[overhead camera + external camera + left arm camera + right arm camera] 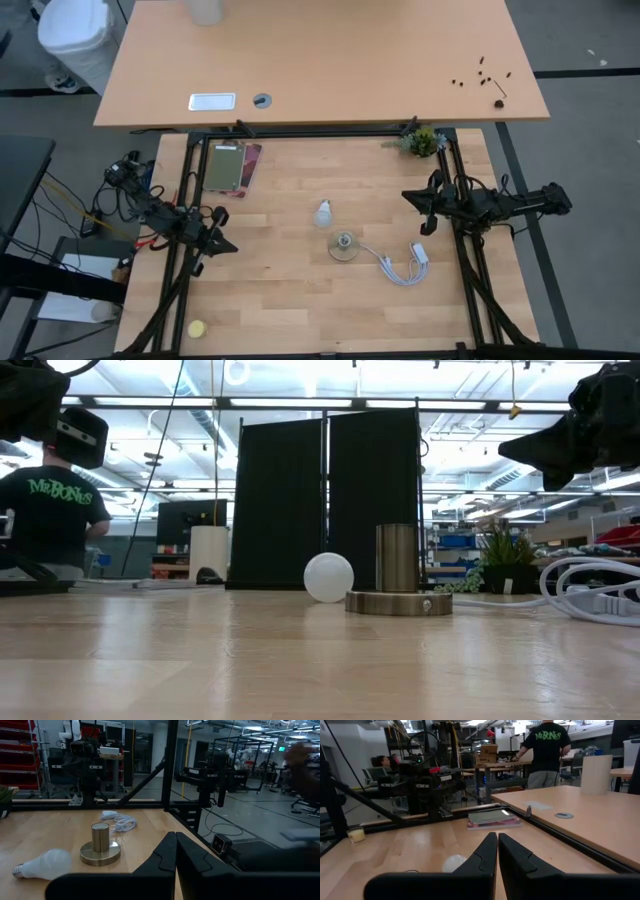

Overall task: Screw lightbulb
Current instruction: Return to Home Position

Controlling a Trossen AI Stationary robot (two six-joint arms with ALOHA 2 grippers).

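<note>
The bulb [322,213] lies on its side on the pale wood-plank table [280,300], just beside the socket [343,246] and not touching it. It is smooth, matte white and pear-shaped. Its round end is turned toward the socket, and its ribbed grey screw base points away.

The socket is a flat, shiny metal disc with a short upright cylinder in the middle, brushed and brassy when seen from table height. A glossy white cable [400,268] runs from the socket in loose loops, on the side away from the bulb.

The left gripper [175,837] is well away from the socket, by the table's left frame. Its two dark, angular fingers are pressed together with nothing between them. The right gripper [497,836] is out beyond the cable at the right frame, and its fingers are likewise closed flat against each other and empty. Both sit above the tabletop.

Farther from the socket, past the bulb, a couple of thin flat books [232,165] are stacked near the table's back edge. A small leafy plant [423,141] stands at the back right corner. A person in a black T-shirt [547,750] stands in the room beyond.
</note>
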